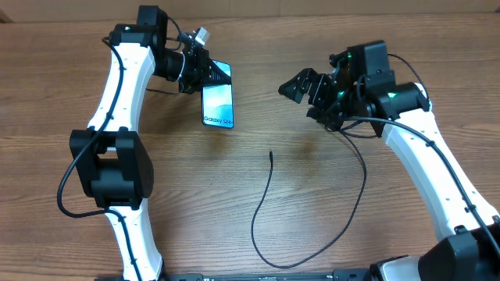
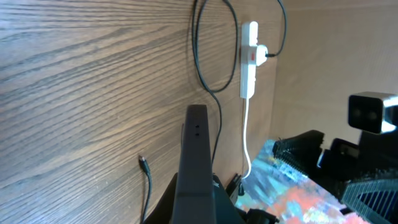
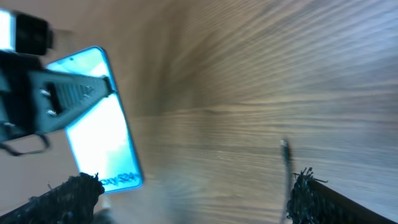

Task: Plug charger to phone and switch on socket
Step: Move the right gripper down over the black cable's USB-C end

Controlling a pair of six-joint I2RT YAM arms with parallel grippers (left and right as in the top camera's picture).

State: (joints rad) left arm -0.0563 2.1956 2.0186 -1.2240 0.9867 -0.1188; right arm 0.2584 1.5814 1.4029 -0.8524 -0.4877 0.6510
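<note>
Left end effector (image 1: 212,74) is clenched on far end of phone (image 1: 218,105), left-centre of worktop (image 1: 328,211). Right end effector (image 1: 301,86) is released, w/ nothing inside. Charger (image 1: 262,204) tip lies btw them, nearer.

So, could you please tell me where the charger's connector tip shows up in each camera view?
Overhead: the connector tip lies just right of centre, down and right of the phone.
Left wrist: lower left of centre.
Right wrist: right of centre, slightly low.
Shared landmark: the phone, left of the tip in the overhead and right wrist views.
</note>
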